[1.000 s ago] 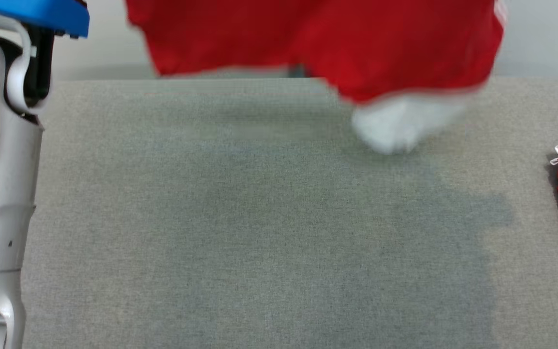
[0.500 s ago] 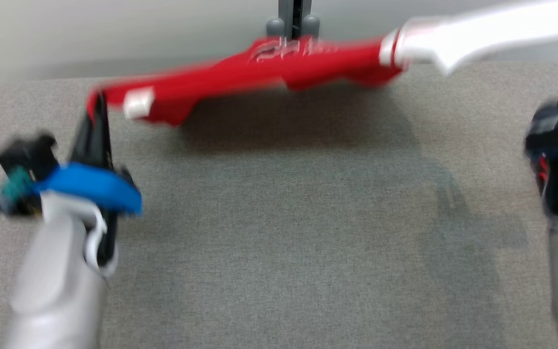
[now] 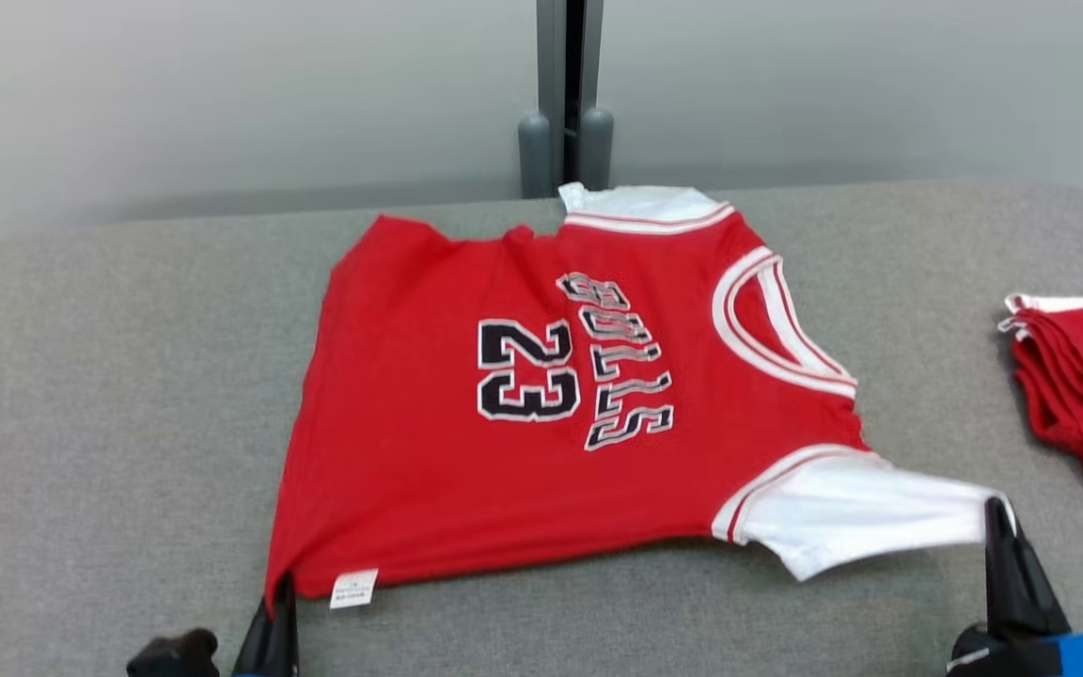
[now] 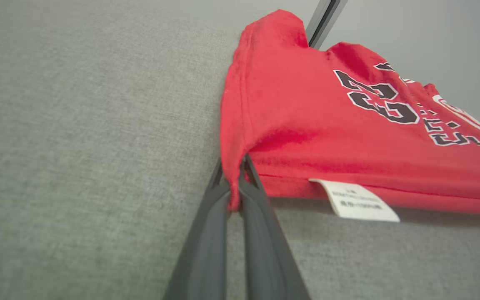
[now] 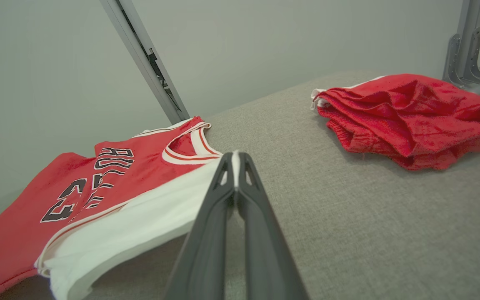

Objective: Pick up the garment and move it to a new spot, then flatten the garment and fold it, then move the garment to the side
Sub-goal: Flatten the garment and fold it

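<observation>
A: The left pincer (image 4: pixel 236 166) is clamped on the near left hem corner of the jersey (image 3: pixel 523 423); the right pincer (image 5: pixel 235 156) pinches the tip of its white sleeve.
B: And the jersey?
A: Spread across the middle of the bench (image 3: pixel 109 423), collar to the right.
B: Writing?
A: "23" and "BULLS" on the chest. The left wrist view adds a white tag (image 4: pixel 354 200) at the hem, print too small to read; the right wrist view shows more of the red pile (image 5: pixel 411 116) at the right.

Jersey (image 3: pixel 523 404) central on the table (image 3: pixel 109 423), heap of clothes (image 3: pixel 1082 395) at its right edge, post (image 3: pixel 565 94) behind.
</observation>
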Available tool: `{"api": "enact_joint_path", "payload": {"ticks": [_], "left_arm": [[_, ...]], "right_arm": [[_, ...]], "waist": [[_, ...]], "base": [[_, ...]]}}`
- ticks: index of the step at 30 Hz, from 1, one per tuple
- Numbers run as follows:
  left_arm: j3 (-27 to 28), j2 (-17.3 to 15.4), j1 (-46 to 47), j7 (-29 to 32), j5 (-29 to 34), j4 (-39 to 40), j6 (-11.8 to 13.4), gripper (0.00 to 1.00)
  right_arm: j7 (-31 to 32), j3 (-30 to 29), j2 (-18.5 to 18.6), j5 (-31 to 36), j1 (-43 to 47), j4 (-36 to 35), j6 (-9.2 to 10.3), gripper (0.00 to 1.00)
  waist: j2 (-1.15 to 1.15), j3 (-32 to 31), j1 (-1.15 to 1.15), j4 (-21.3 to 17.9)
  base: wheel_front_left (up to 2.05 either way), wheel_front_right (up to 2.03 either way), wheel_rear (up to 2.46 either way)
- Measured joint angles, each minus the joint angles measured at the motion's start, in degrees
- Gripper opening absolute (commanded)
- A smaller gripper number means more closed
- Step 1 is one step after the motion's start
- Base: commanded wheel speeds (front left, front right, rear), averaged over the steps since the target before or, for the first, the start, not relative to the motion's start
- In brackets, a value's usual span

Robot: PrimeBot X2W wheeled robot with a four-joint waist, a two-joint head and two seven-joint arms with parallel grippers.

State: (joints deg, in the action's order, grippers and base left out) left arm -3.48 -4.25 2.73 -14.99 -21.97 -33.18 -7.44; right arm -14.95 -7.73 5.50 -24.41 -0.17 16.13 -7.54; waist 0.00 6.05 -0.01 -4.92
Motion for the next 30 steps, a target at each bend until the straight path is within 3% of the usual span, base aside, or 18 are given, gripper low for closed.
{"api": "enact_joint_path", "payload": {"ticks": [11,16,24,30], "left_arm": [[-0.12,1.14,-10.93,0.00,1.98,4.01,0.00,0.00],[-0.90,1.30,-13.33,0.00,2.89,7.35,0.00,0.00],[-1.81,1.32,-9.37,0.00,2.41,10.87,0.00,0.00],[-5.37,1.32,-1.88,-0.02,1.43,6.50,0.00,0.00]], "right_arm": [[0.01,-0.48,0.19,-1.12,14.91,-0.68,0.00,0.00],[0.00,-1.25,0.49,-1.34,17.16,-3.14,0.00,0.00],[-0.01,-1.82,-0.75,-2.96,8.00,-4.33,0.01,0.00],[-0.02,0.09,-0.37,-0.24,-2.32,0.88,0.05,0.00]], "waist": [[0.00,-5.63,0.00,2.02],[0.00,-5.90,0.00,2.14],[0.00,-3.96,0.01,2.14],[0.00,-1.18,0.02,3.18]], "base": [[0.00,0.00,0.00],[0.00,0.00,0.00],[0.00,0.00,0.00],[0.00,0.00,0.00]]}}
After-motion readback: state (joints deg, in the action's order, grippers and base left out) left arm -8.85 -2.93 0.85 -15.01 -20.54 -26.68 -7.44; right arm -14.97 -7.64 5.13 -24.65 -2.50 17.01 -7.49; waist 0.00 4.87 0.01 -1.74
